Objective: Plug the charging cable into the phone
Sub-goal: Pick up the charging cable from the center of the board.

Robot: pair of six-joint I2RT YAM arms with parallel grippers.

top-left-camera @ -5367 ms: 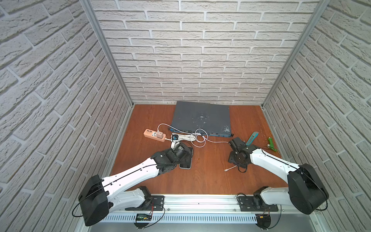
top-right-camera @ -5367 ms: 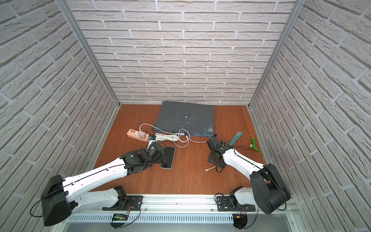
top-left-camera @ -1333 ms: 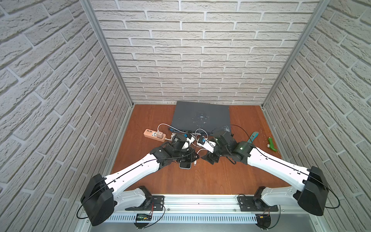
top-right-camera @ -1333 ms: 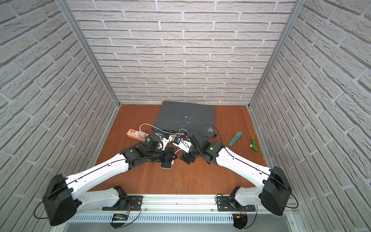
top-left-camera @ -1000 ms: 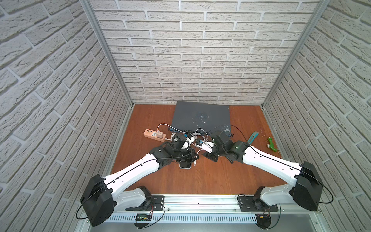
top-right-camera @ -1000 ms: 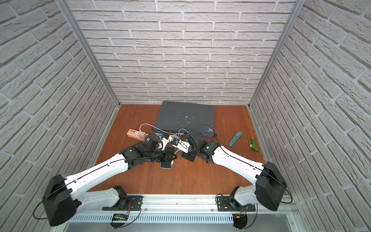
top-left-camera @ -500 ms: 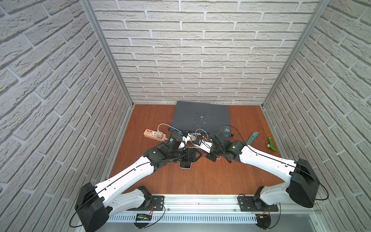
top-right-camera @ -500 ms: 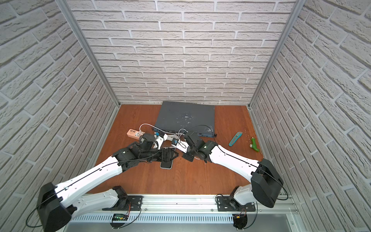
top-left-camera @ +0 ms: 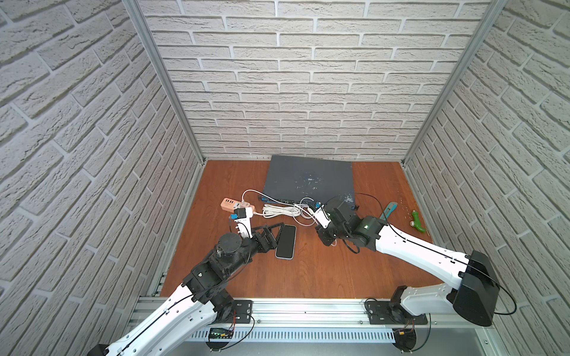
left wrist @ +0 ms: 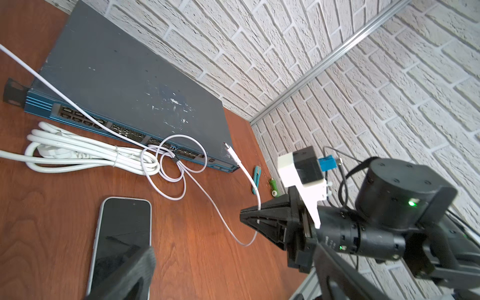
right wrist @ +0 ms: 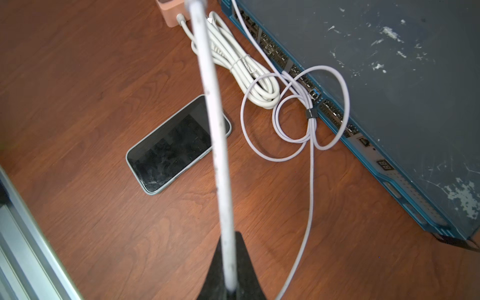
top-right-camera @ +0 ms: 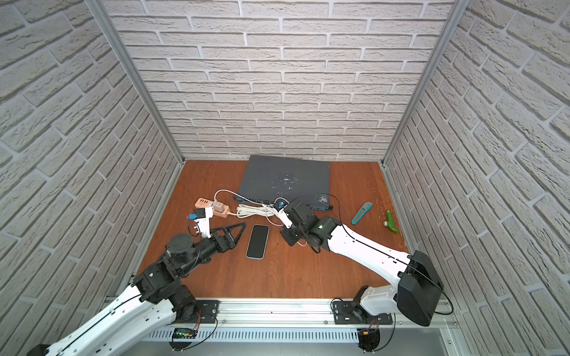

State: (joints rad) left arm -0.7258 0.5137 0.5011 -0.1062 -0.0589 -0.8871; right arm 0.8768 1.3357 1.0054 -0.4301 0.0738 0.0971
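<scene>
The phone (top-left-camera: pixel 286 241) lies flat, screen up, on the table (top-left-camera: pixel 308 277), between the two arms and short of the grey box (top-left-camera: pixel 308 182) at the back. The left claw (top-left-camera: pixel 273 235) hangs high just beside the phone's left edge, its jaws spread wide and holding nothing. In the left wrist view one finger (left wrist: pixel 130 272) overlaps the phone's near corner; it does not touch the glass.

The right claw (left wrist: pixel 249 217) is on the phone's other side, well apart from it, and is clamped tight on the cable (left wrist: pixel 207 197). A short length of cable rises out of the pinched tips, and the plug (left wrist: pixel 229 150) stands in the air above them with its metal tip bare. It is apart from the phone and not in its port. Below the grip the cable sags to the table and then curls in two loose loops against the front of the box. These loops touch the end of the bundled cord (top-left-camera: pixel 280 211). From there the cable runs on along the box front toward the pink strip (top-left-camera: pixel 229 204). In the right wrist view the held length crosses in front of the phone, blurred.

A teal knife (top-left-camera: pixel 389 209) lies on the table near the right wall.
</scene>
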